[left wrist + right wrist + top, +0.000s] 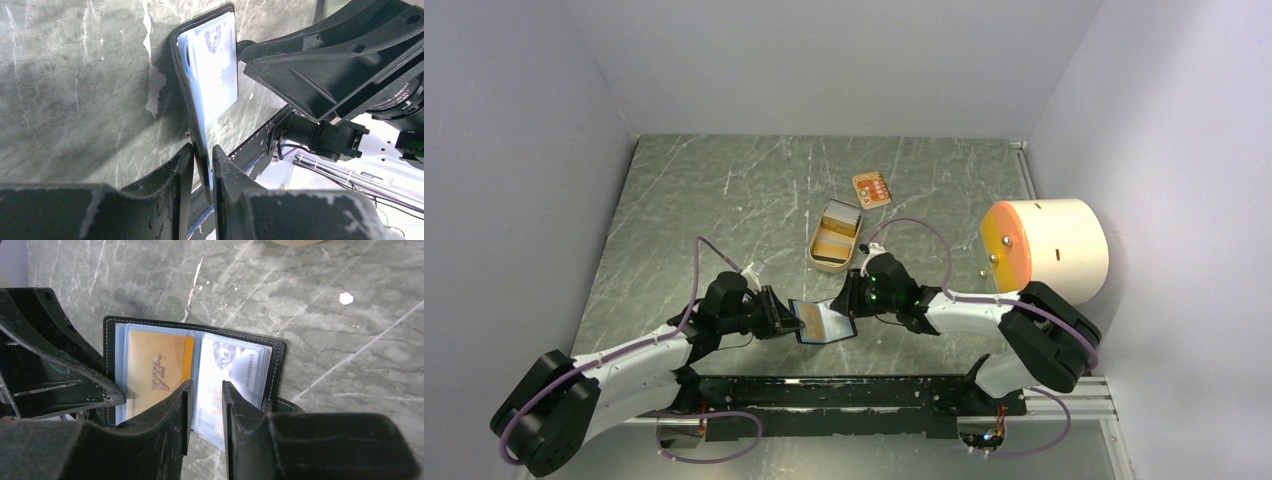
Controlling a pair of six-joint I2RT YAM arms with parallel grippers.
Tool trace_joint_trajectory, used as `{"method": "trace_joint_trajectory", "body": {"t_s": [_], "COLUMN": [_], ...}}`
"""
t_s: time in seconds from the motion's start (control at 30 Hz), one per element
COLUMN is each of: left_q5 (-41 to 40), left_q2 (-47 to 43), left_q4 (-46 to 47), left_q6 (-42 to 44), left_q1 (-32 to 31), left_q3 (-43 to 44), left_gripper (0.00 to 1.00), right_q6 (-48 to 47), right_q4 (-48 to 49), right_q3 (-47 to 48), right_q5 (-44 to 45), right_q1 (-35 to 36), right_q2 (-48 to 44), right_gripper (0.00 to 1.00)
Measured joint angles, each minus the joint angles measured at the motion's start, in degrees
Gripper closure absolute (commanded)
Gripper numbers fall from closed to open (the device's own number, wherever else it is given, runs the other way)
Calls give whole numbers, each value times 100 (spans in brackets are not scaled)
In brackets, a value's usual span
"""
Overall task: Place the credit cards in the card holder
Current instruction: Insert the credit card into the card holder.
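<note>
The right arm's fingers (175, 405) stand narrow over the near end of the pale grey-white card (235, 365); whether they pinch it or only press on it I cannot tell. That card sits in the right-hand pocket of the open card holder (277, 352), its near end toward the fingers; its long axis runs straight away from them along the pocket, so the push likely goes forward along that line. The tan-orange card (155, 365) lies in the left pocket. The left arm's fingers (180, 170) are clamped on the holder's edge on that far side, bracing it; the holder lies between the arms, low at the table (325, 315).
</note>
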Motion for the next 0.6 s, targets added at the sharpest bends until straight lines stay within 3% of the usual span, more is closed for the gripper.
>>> {"method": "trace_joint_trajectory", "body": {"t_s": [0.17,0.3,0.6], "left_q5": [0,2,105], "left_q2": [-52,-50,-11], "left_q4": [42,74,297], "left_q6": [4,42,70], "left_q1": [0,0,0], "left_q3": [0,2,2], "left_gripper": [79,75,76], "right_q6": [-85,-98,-96], "right_q4": [-26,-7,188], "right_q3": [-24,-48,-87], "right_q5": [37,28,-17], "right_q1": [-2,-2,-2], "right_q2": [70,195,321], "right_gripper": [73,74,74]}}
